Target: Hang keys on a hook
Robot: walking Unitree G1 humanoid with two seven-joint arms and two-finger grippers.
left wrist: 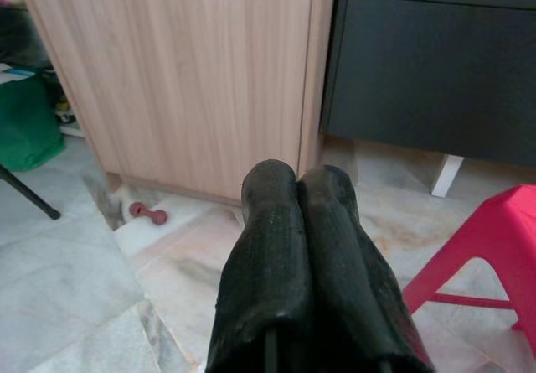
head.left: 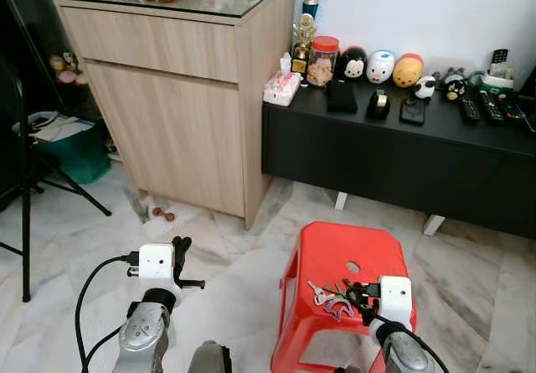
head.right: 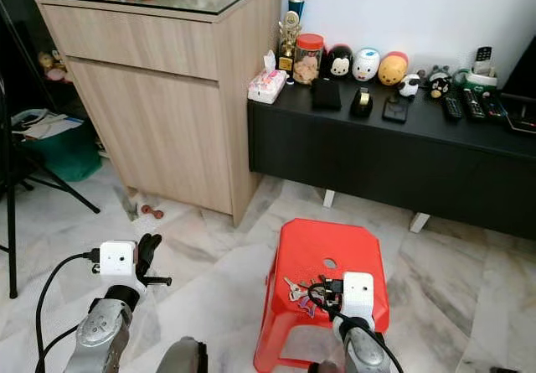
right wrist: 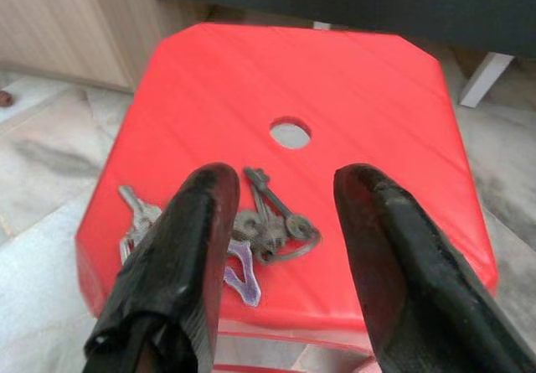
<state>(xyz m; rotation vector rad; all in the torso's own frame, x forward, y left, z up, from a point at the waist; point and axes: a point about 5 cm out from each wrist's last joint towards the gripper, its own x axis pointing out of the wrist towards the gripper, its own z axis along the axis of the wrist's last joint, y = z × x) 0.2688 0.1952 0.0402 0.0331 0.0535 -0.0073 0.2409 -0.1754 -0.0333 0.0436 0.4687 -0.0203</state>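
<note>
Our right gripper point(right wrist: 280, 209) hangs just above the keys point(right wrist: 251, 235), with its fingers point(right wrist: 188, 247) apart, the left one over part of the bunch. These keys lie on the red stool point(head.left: 335, 251), near its front edge. We judge that the pick-up step is in hand: next we must go down and close on the ring. Our left gripper point(left wrist: 297, 222) waits beside, fingers pressed together on nothing. We see no hook yet.
</note>
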